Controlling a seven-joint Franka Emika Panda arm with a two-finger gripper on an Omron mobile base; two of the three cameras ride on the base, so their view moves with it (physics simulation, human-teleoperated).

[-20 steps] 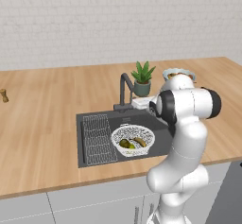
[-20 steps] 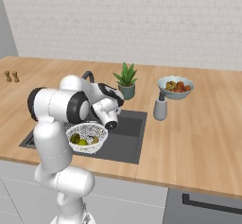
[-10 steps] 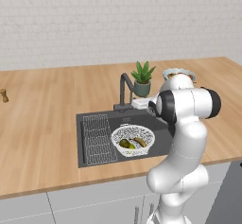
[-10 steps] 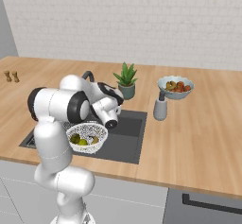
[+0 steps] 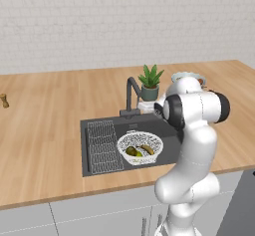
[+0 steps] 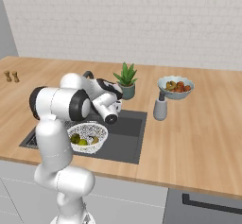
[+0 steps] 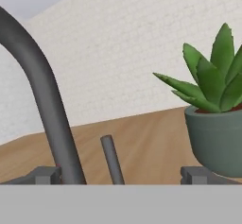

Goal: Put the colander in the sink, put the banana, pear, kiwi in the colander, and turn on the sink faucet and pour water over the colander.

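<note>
Colander (image 5: pixel 140 147) with fruit already in sink (image 5: pixel 172 145). Gripper (image 7: pixel 116 175) open, straddling faucet (image 7: pixel 42 100) lever (image 7: pixel 111 159), plant pot (image 7: pixel 215 140) at 3 o'clock. Advance straight, push lever gently.

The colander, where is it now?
The colander sits inside the sink, just right of the wire rack in the left base view.

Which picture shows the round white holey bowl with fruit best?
The left base view: the round white perforated colander sits unblocked in the dark grey sink. In the right base view the arm partly hides it. The hand view faces the tap instead.
</note>
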